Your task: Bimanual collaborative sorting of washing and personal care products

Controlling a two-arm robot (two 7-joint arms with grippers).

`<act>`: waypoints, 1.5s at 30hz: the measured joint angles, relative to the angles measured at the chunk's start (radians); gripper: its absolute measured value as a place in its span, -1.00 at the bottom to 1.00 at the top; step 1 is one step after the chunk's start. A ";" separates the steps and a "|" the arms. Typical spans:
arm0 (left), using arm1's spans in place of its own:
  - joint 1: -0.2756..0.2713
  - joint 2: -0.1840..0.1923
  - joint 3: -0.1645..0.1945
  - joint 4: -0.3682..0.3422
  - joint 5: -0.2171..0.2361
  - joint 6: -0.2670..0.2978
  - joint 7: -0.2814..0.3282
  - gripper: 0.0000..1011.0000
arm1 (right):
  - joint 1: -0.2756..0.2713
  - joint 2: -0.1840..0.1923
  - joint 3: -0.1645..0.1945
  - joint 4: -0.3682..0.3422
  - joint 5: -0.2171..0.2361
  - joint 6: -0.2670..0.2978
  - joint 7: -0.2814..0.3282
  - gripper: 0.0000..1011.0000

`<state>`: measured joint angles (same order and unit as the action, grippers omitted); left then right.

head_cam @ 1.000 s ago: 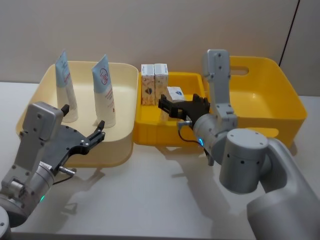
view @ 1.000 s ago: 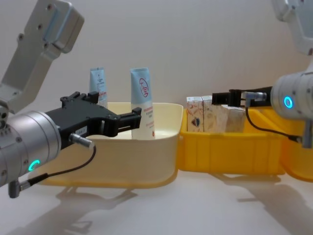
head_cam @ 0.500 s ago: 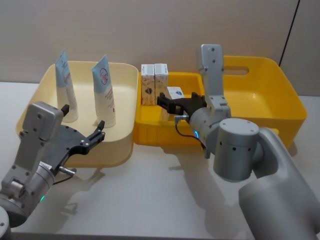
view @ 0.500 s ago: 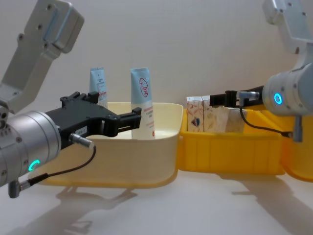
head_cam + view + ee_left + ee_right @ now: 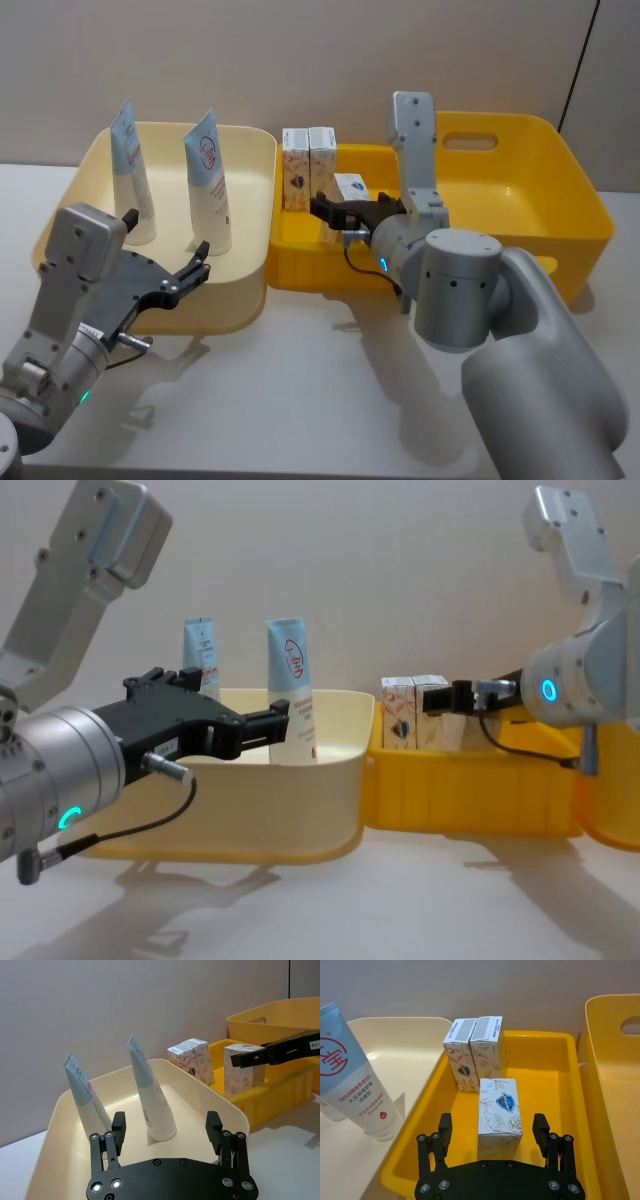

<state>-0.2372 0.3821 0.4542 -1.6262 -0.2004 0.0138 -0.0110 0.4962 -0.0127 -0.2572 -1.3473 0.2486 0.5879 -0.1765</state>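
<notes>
Though tubes (image 5: 208,185) and two cartons (image 5: 308,165) stand sorted, the open right claw (image 5: 492,1122) straddles a third carton (image 5: 500,1110); the left claw (image 5: 166,1121) gapes empty.

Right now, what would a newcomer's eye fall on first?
The right gripper, open, flanks a lone patterned carton in the small yellow tray. Next, two light-blue tubes stand in the cream bin, the open left gripper poised before them.
</notes>
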 joint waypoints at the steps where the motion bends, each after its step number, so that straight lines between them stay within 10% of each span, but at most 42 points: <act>1: 0.000 0.000 0.000 0.000 0.000 0.000 0.000 0.98 | 0.001 -0.001 0.001 0.003 0.000 0.001 0.000 0.99; 13: 0.000 0.000 0.000 0.000 0.000 0.000 0.000 0.98 | 0.016 -0.014 0.009 0.034 0.001 0.003 -0.002 0.65; 25: 0.000 0.000 0.000 0.000 0.000 0.000 0.000 0.98 | 0.021 -0.018 0.012 0.045 0.002 0.004 -0.004 -0.12; 45: 0.000 0.000 0.000 0.000 0.000 0.000 0.000 0.98 | 0.020 -0.010 0.013 0.018 -0.001 -0.037 0.024 -0.13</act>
<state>-0.2372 0.3821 0.4542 -1.6262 -0.2004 0.0139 -0.0109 0.5157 -0.0223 -0.2442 -1.3290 0.2475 0.5506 -0.1526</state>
